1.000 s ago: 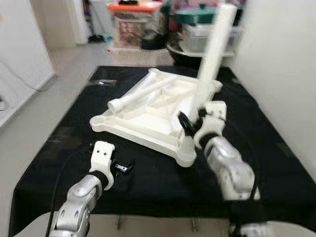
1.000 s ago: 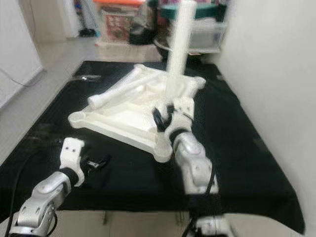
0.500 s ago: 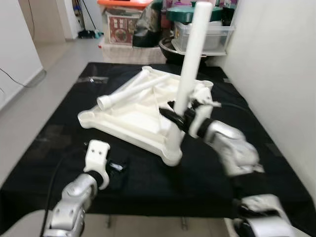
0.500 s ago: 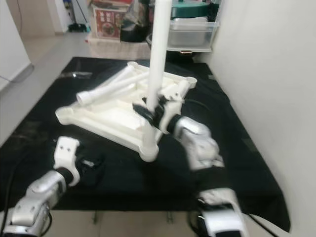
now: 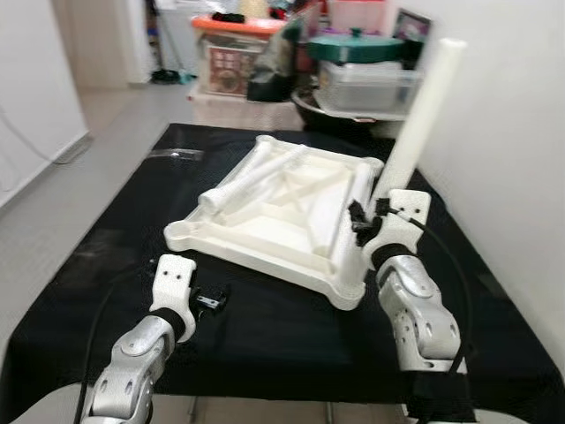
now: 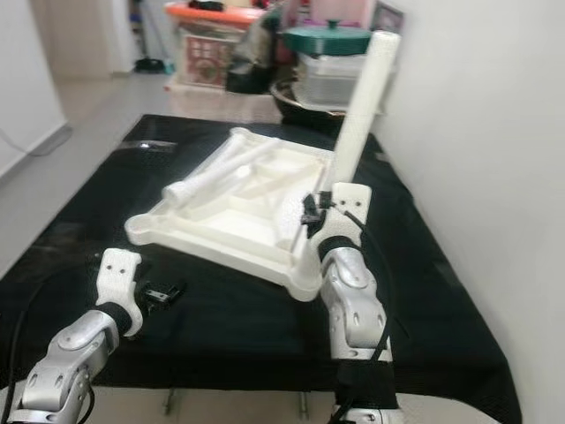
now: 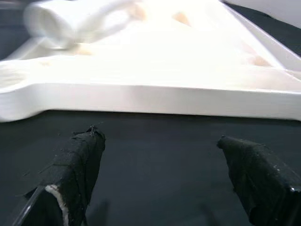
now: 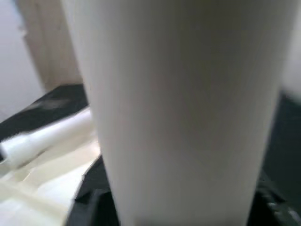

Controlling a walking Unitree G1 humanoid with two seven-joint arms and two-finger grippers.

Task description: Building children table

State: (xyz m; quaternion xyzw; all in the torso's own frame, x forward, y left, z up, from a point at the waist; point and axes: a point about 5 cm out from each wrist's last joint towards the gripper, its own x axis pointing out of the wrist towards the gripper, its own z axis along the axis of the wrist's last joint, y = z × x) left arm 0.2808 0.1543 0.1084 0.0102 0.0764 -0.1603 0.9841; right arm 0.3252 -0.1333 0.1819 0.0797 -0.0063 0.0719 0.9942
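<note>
The white table top point(image 5: 282, 216) lies upside down on the black bench point(image 5: 265, 327). The right gripper point(image 5: 366, 221) is pinching a long white table leg point(image 5: 422, 119) near its low end, beside the near right corner of the table top. The leg leans away to the right. I think it could slip or tip, because it is tall and held only at the bottom. It could also miss its corner hole and push the table top along the bench.

The left gripper point(image 7: 167, 181) rests low on the bench, its fingers spread wide with nothing between them.

Other loose legs point(image 5: 252, 177) lie inside the table top. Far back, storage boxes point(image 5: 238, 57) and a tub with a green lid point(image 5: 357, 49) stand on the floor; I cannot tell what they hold.
</note>
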